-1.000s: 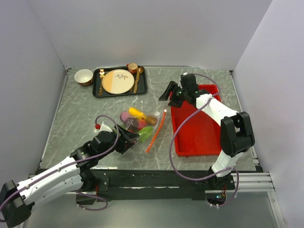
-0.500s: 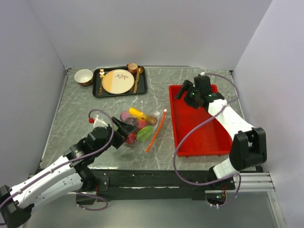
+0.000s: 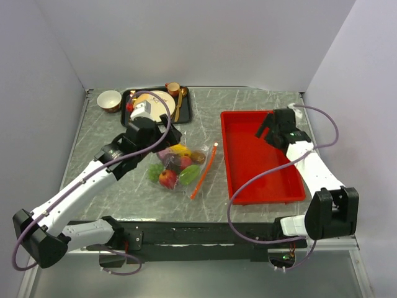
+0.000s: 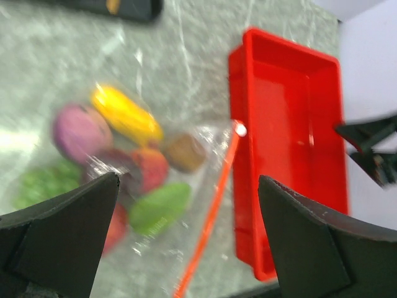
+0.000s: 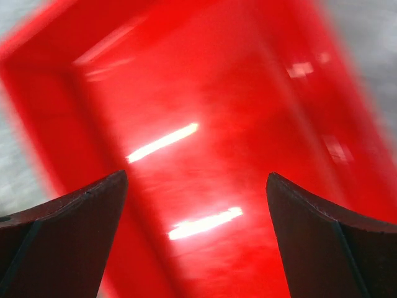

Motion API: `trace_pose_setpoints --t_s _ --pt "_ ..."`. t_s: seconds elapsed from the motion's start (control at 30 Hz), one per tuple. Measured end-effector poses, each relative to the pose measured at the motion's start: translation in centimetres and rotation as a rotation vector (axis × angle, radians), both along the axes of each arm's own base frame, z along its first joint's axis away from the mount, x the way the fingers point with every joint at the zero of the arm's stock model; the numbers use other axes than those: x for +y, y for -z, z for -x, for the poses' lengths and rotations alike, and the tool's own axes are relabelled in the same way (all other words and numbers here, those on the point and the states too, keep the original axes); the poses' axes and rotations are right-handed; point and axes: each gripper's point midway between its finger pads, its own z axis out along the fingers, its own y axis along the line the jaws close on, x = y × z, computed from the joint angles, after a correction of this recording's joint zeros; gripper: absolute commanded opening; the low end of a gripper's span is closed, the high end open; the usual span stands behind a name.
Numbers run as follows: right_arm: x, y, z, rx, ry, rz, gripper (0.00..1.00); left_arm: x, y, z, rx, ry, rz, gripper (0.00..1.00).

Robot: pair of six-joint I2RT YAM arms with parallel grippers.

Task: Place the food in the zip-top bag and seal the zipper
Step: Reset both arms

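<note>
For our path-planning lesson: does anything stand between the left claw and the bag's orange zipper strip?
Nothing visible does. The open left claw hangs above the zip-top bag, and the zipper lies uncovered along the bag's edge, short of the red tray.

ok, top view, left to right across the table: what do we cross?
bowl → food → zipper → red tray. Left out the black tray: it spans the same stretch as the food.

Even bright light, soft shadows, glare on red tray (image 5: 217,93), wrist views blurred
</note>
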Motion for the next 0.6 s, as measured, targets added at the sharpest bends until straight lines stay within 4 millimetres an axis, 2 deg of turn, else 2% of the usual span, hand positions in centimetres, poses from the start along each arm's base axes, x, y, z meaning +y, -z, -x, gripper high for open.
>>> trace_pose_setpoints --t_s 0.07,0.13,0.3,0.37,0.5,0.6 --pt "-1.8 0.7 1.3 0.019 0.033 0.027 1.0 0.8 -0.4 -0.5 -0.03 0.005 -0.037 0.99" --pt "-2.4 0.0 2.6 -0.01 0.035 0.034 1.0 0.8 -0.8 -0.4 -0.052 0.06 -0.059 0.99" --pt "-3.3 -4.9 4.4 -0.263 0.07 0.06 1.0 -1.1 -2.9 0.9 -0.13 0.242 -0.049 0.99" --pt "-4.1 -5.5 4.6 -0.34 0.102 0.088 1.0 -1.5 -3.8 1.0 -0.156 0.275 -0.051 0.99" --pt "-4.8 -3.8 4.5 -0.349 0.117 0.123 1.0 -1.1 -4.7 0.3 -0.2 0.258 -0.077 0.99" --pt "-4.9 -1.5 3.8 -0.308 0.109 0.148 1.0 0.3 -4.8 -1.2 -0.221 0.179 -0.114 0.99"
